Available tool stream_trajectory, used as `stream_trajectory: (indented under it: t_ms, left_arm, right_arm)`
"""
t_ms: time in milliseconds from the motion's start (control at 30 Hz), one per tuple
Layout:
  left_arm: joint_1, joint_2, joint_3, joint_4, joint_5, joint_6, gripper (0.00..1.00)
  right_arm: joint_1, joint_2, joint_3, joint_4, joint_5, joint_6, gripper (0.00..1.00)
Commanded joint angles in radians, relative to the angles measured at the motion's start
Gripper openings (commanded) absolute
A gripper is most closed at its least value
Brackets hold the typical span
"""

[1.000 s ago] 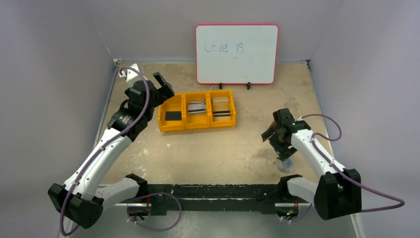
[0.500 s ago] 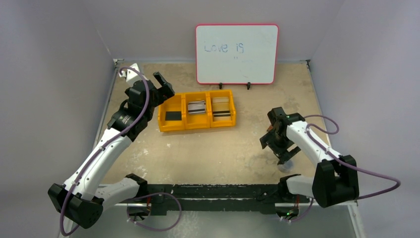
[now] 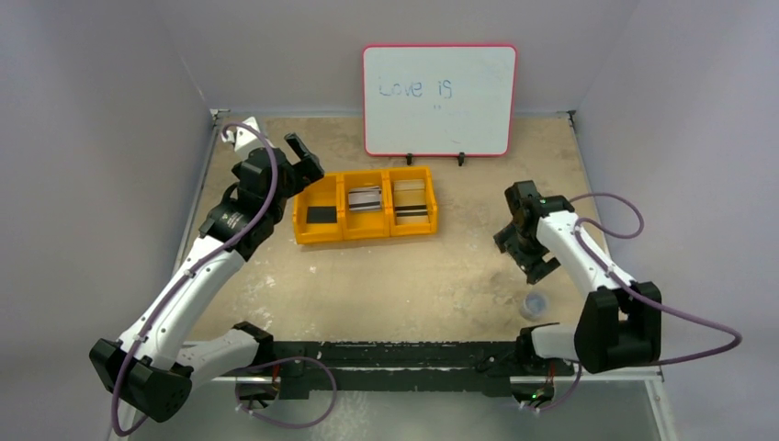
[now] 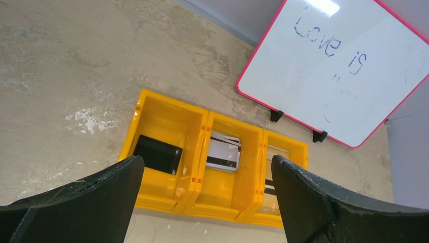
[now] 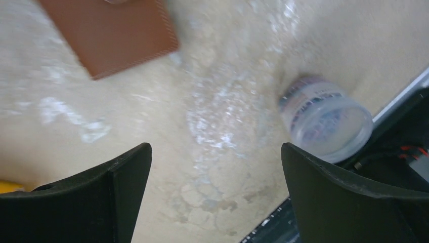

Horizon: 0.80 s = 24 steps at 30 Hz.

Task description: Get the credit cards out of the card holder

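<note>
The card holder [image 5: 112, 36], a brown leather wallet, lies flat on the table at the top left of the right wrist view. It is beyond my open right gripper [image 5: 216, 152], which hangs empty over bare table. In the top view the right arm hides it. Credit cards lie in the yellow bin [image 3: 365, 230]: a black card [image 3: 321, 215] on the left, a grey-white striped card [image 3: 365, 199] in the middle, a beige card [image 3: 411, 197] on the right. My left gripper [image 3: 303, 158] hovers open and empty by the bin's left end.
A small clear plastic cup [image 3: 534, 303] stands near the right arm's base, close to the table's front edge; it also shows as cup [image 5: 324, 119]. A pink-framed whiteboard [image 3: 439, 99] stands at the back. Grey walls close in both sides.
My right gripper has moved only slightly and is still near the cup, staying open. The left arm has not moved.
</note>
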Motion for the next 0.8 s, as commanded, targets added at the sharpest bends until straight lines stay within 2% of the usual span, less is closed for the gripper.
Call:
stream_trajectory:
  t_ms: [0,67,233,333,467,533,667,767]
  left_arm:
    - [0.0,-0.001,0.055,0.008,-0.01,0.024,0.97]
    - [0.001,-0.007,0.056,0.002,-0.017,0.026,0.97]
    - [0.001,-0.016,0.058,-0.008,-0.025,0.026,0.98]
    - [0.0,-0.019,0.058,-0.02,-0.035,0.027,0.98]
    - [0.0,-0.026,0.06,-0.033,-0.038,0.035,0.98]
    - [0.0,-0.03,0.06,-0.041,-0.038,0.035,0.98]
    - [0.0,-0.035,0.054,-0.043,-0.035,0.035,0.98]
    - [0.0,-0.038,0.049,-0.043,-0.033,0.034,0.98]
  right_arm:
    - [-0.054,-0.058,0.102,0.099,0.114,-0.107,1.0]
    - [-0.111,-0.089,0.14,0.195,0.097,-0.229,1.0]
    - [-0.176,-0.113,0.156,0.398,0.126,-0.373,1.0]
    - [-0.225,-0.044,0.16,0.439,0.077,-0.413,1.0]
    - [-0.333,0.053,0.132,0.524,-0.061,-0.494,1.0]
    - [-0.362,0.095,0.114,0.585,-0.142,-0.561,0.95]
    - [-0.364,0.176,0.089,0.625,-0.196,-0.586,0.92]
    - [-0.364,0.233,0.07,0.665,-0.223,-0.594,0.85]
